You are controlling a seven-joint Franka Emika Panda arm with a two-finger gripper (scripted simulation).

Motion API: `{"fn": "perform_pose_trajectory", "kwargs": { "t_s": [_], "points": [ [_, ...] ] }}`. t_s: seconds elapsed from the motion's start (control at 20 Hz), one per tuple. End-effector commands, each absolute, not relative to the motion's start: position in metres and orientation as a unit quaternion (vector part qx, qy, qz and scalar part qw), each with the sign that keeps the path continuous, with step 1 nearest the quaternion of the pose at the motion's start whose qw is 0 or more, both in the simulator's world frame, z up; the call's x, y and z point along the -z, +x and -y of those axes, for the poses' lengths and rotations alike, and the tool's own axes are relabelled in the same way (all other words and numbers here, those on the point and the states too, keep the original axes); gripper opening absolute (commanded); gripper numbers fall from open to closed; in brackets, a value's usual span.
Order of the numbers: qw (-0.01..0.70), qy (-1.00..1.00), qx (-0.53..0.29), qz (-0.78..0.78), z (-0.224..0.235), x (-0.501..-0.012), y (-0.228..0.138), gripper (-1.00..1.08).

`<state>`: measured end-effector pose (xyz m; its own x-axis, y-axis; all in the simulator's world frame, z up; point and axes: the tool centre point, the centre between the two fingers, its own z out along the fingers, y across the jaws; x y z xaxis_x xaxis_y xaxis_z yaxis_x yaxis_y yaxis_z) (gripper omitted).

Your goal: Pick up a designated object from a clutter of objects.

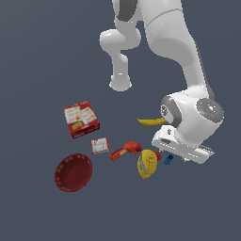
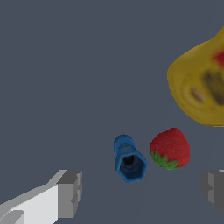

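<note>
The tiny bright blue piece [image 1: 168, 160] lies on the floor just past the yellow mustard bottle [image 1: 147, 163] on the exterior view's right. In the wrist view the blue piece [image 2: 129, 160] sits beside the red strawberry [image 2: 170, 148], with the mustard bottle [image 2: 203, 85] farther off. My gripper [image 2: 140, 190] is open and empty. It hangs above the blue piece, with one finger [image 2: 70, 192] on each side of it. In the exterior view the hand [image 1: 181, 146] hides the fingers.
A banana [image 1: 150, 122] lies behind the hand. A red drill-shaped tool [image 1: 125, 150], a small red-white packet [image 1: 100, 145], a red-and-white box [image 1: 81, 118] and a red bowl [image 1: 73, 172] lie toward the exterior view's left.
</note>
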<state>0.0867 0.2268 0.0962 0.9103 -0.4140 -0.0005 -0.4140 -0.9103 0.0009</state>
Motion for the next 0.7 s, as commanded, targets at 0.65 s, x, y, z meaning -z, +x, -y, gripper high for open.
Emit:
{"fn": "perform_pose_trajectory", "kwargs": {
  "t_s": [0.65],
  "points": [
    [0.0,0.977,0.0,0.215,-0.229,-0.054,0.085,1.0]
  ]
}}
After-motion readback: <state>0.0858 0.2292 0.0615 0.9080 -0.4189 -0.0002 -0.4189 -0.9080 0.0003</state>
